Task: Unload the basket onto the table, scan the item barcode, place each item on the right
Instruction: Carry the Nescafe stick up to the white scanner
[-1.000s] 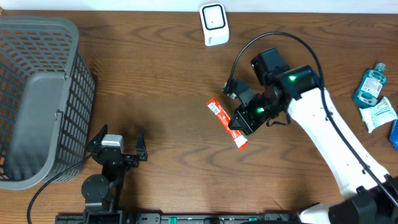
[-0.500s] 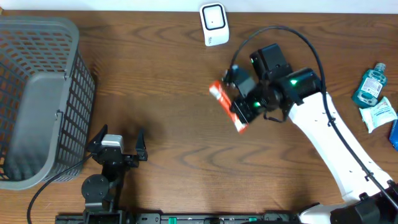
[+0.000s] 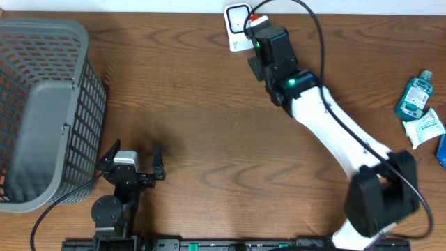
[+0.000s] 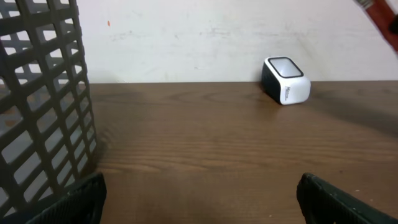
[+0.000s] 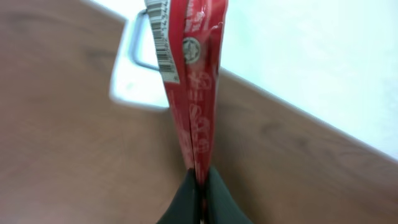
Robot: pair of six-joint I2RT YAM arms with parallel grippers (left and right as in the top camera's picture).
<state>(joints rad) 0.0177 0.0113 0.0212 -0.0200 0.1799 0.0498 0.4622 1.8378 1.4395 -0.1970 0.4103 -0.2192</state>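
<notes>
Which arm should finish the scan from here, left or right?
Right. The right gripper is shut on the red packet, right by the scanner. The left gripper sits open and empty near the basket.

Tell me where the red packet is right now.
The red packet is pinched in the right end effector, held close by the white scanner at the far edge of the table, mid-width in the overhead view.

Grey basket (image 3: 87,118) at left, teal bottle (image 3: 417,94) far right.
</notes>
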